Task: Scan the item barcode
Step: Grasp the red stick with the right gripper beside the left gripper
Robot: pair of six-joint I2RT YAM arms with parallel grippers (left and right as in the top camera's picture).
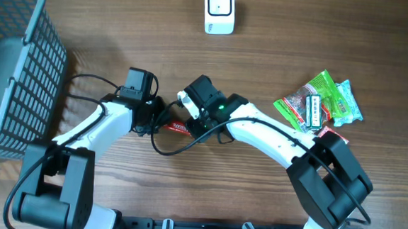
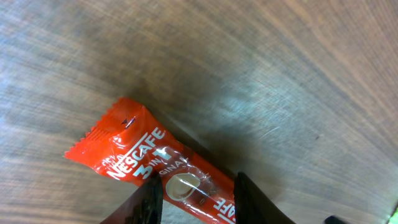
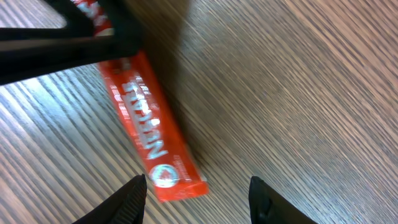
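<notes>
The coffee sachet (image 1: 178,127) lies mid-tabletop (image 1: 287,34). From it, the basket (image 1: 15,67) stands far left, the scanner (image 1: 219,10) behind, and the snack packets (image 1: 319,104) right.

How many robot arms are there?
2. The left arm reaches in from the lower left, the right arm from the lower right, meeting over the red sachet. None seem hidden.

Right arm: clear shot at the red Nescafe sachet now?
Probably yes. The open right claw sits at the free end of the red Nescafe sachet; the left claw straddles only its other end.
</notes>
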